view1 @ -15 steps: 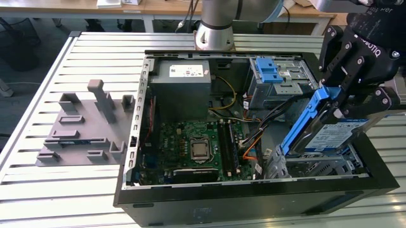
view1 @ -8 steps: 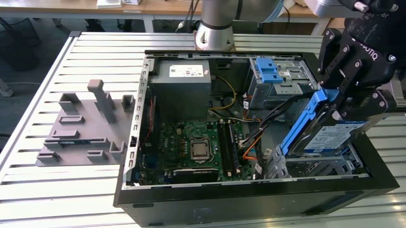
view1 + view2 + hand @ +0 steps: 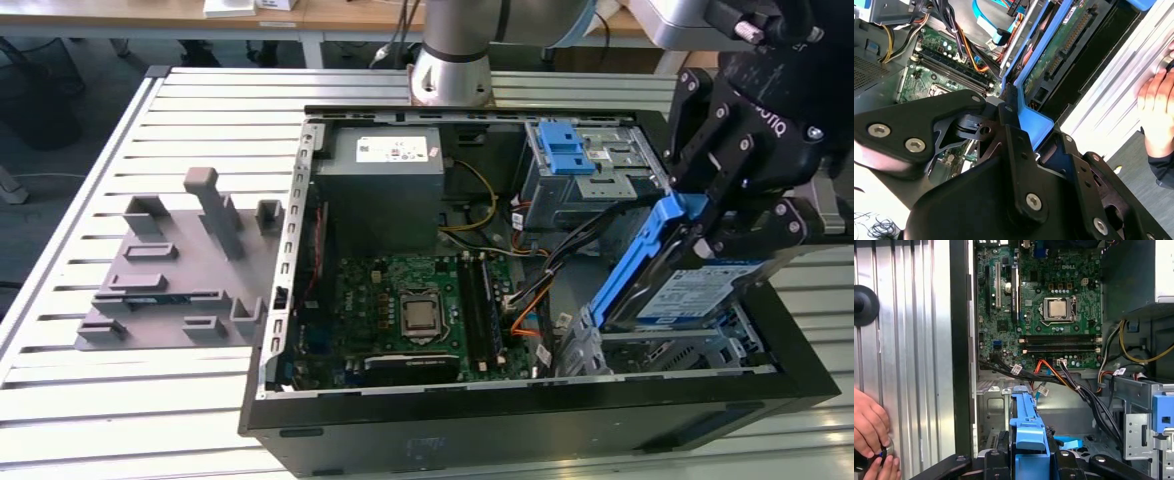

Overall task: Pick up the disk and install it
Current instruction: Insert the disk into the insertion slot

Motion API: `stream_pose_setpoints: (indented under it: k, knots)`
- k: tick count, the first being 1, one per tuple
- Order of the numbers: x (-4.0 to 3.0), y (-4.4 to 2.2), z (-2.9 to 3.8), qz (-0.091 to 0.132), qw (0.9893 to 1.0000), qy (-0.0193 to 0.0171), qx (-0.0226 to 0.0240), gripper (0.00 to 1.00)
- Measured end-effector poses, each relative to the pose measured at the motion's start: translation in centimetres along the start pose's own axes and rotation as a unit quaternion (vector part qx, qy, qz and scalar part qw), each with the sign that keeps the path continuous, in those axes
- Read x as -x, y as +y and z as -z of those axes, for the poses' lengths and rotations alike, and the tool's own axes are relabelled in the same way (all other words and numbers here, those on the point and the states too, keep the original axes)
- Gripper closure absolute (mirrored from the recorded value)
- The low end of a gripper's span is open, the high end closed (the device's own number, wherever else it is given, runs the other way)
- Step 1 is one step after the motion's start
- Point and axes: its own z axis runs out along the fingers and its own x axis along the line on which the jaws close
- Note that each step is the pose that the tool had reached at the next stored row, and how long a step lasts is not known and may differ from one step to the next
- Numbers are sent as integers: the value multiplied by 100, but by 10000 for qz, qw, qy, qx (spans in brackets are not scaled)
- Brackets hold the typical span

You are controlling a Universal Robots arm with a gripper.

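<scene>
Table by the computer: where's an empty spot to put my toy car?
Bare slats of the table lie between the grey fixture and its near edge, at the exterior view's left. Inside the case it's crowded: cables, motherboard, and the gripper holding the disk.

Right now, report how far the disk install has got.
Done: the disk is picked up. In hand: the gripper is shut on its blue carrier end, the disk tilted steeply with its lower end down in the bay of the case. Left: seating it; its upper end stands above the case rim.
</scene>
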Motion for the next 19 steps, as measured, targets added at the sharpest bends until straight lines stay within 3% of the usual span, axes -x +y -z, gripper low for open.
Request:
stream_pose_setpoints:
  k: [19]
  knots:
    - [0,3,-127,0,10000,0,0,64]
